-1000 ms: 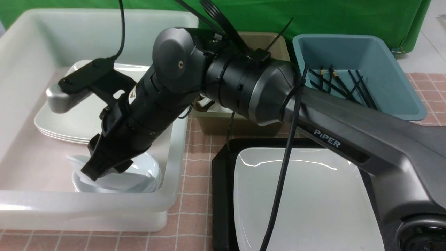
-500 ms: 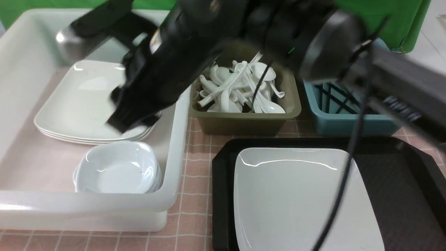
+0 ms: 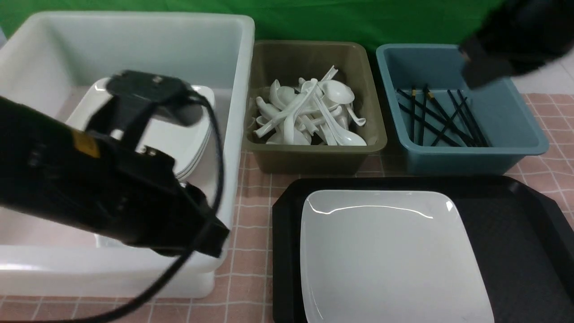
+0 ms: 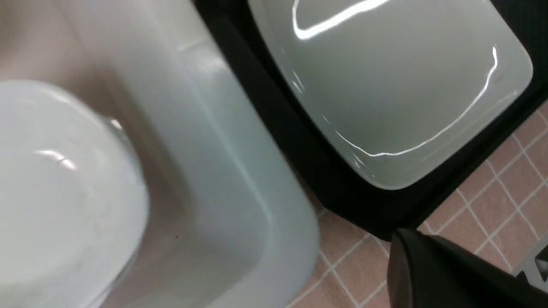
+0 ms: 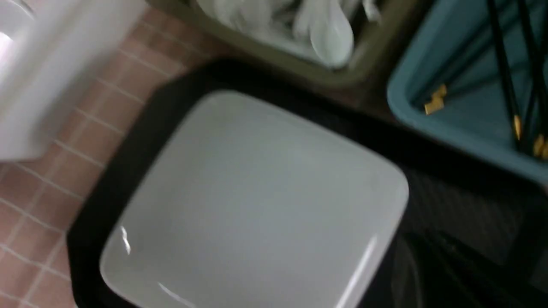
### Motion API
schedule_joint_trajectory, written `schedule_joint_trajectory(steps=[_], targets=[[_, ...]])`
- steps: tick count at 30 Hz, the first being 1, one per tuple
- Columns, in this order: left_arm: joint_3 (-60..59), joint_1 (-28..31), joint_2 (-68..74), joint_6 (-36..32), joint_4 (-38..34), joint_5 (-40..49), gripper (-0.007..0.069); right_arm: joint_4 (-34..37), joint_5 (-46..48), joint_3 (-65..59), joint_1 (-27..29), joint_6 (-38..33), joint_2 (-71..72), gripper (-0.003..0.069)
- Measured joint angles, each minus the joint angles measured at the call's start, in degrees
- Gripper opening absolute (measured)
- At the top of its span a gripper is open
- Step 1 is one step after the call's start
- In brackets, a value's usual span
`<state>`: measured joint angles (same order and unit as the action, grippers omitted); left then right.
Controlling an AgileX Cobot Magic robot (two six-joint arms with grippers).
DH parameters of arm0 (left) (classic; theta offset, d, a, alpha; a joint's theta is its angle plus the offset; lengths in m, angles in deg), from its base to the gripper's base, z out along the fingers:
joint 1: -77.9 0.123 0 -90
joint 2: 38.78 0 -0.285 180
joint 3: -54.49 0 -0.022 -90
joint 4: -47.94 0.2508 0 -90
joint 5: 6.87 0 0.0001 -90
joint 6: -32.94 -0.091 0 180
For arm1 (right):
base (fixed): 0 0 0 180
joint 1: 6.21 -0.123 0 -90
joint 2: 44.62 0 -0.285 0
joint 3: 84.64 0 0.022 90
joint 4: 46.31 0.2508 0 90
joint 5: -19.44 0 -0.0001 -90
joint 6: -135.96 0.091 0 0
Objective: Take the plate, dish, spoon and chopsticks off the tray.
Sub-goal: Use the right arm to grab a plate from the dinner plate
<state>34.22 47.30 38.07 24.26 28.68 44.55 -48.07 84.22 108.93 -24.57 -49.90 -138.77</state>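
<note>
Large glossy white square plate [image 3: 390, 255] lies on black plastic tray [image 3: 515, 242]; left gripper [image 3: 215, 242] and right gripper [image 3: 471, 67], both clenched on nothing, should part fingers before meeting its rim squarely.

so the table [image 3: 251, 260] has a pink tiled-looking top with pale grid lines, and sitting right on it are a black tray [image 3: 287, 251], a big white tub [image 3: 107, 269], a brown bin [image 3: 309, 161] and a blue bin [image 3: 466, 157]
</note>
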Motion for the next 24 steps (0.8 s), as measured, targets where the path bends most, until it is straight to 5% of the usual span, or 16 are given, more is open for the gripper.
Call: schedule_joint_trajectory(steps=[3, 11, 16, 24], targets=[[0.0, -3.9, 3.0, 0.4, 0.5, -2.2, -0.0002, 0.4, -0.9, -13.9, 5.5, 1.7, 6.0, 0.0092], [0.0, -4.2, 5.0, 2.0, 6.3, -3.8, -0.0002, 16.1, -21.8, -48.4, 14.7, 0.1, 8.3, 0.0494], [0.0, -1.0, 4.7, 4.2, 10.2, -2.2, -0.0002, 25.4, -29.8, -51.3, 14.1, -4.4, -0.3, 0.0536], [0.0, 3.5, 2.8, 4.6, 11.5, 1.0, -0.0002, 27.8, -32.9, -50.6, 13.9, -5.5, -6.6, 0.0494]])
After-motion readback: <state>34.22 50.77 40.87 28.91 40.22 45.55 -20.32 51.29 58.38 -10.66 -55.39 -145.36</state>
